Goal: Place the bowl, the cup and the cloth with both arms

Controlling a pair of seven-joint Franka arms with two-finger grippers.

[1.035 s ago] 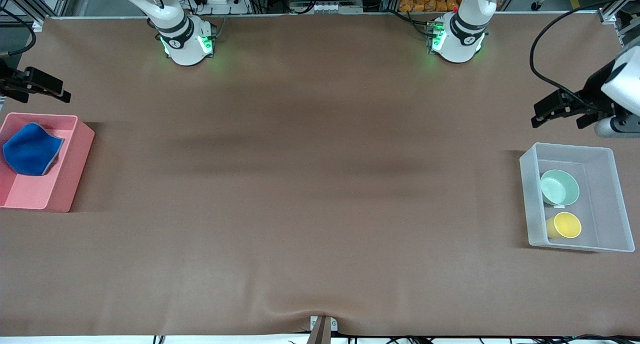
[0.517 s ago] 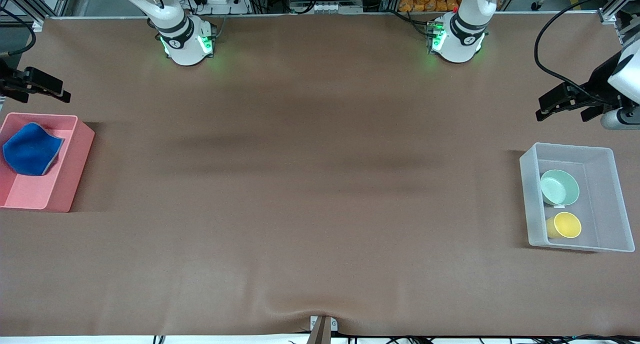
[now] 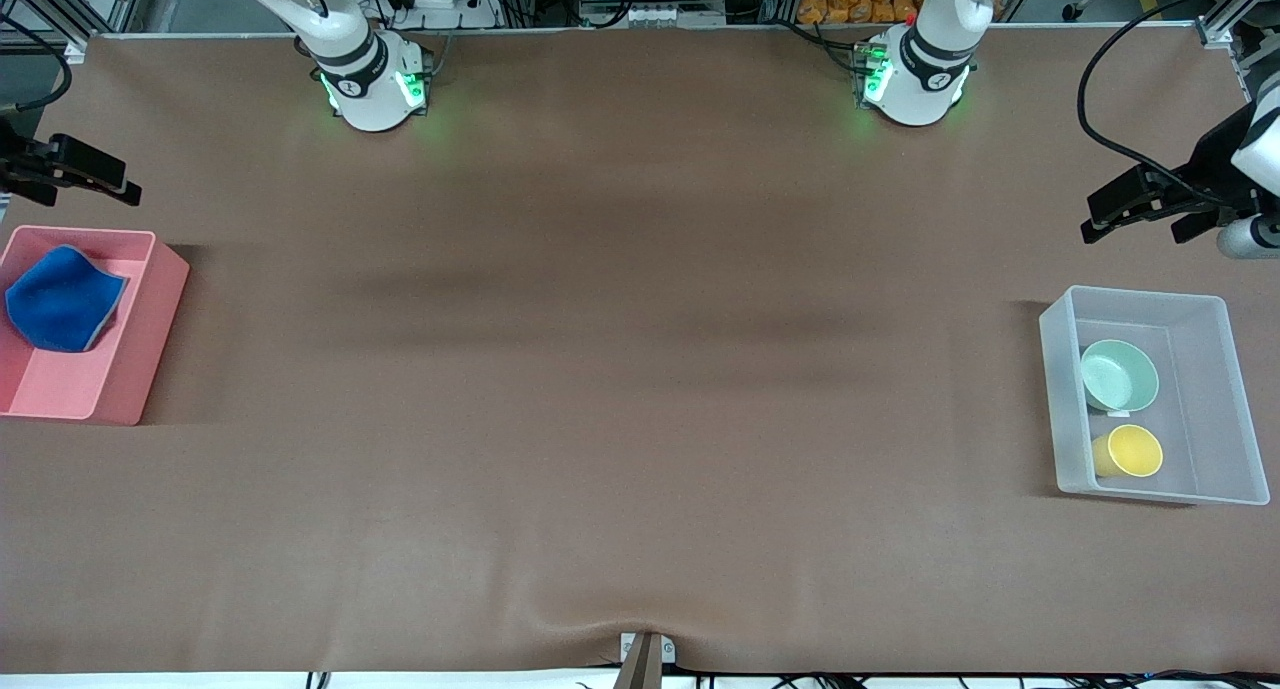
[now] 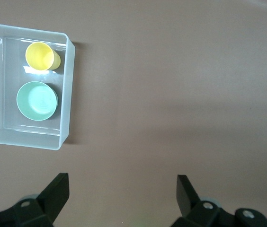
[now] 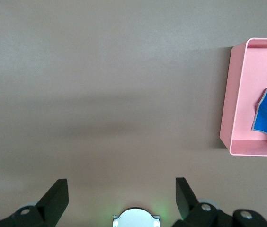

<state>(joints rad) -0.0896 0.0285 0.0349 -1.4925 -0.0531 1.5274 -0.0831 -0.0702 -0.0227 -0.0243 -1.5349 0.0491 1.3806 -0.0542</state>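
Front view: the left gripper (image 3: 1140,205), at the frame's right edge, is drifting up-frame and outward, away from the clear bin (image 3: 1060,369); over the last second it has been rising steadily, fingers spread and empty. The bowl (image 3: 1119,375) and the cup (image 3: 1132,451) are sitting in that bin, cup lower in frame. The right gripper (image 3: 75,174), upper left edge, is waiting unmoved, also spread and empty, above the pink bin (image 3: 160,339) holding the cloth (image 3: 62,298). Judgement: all three items placed; the left arm is retracting.
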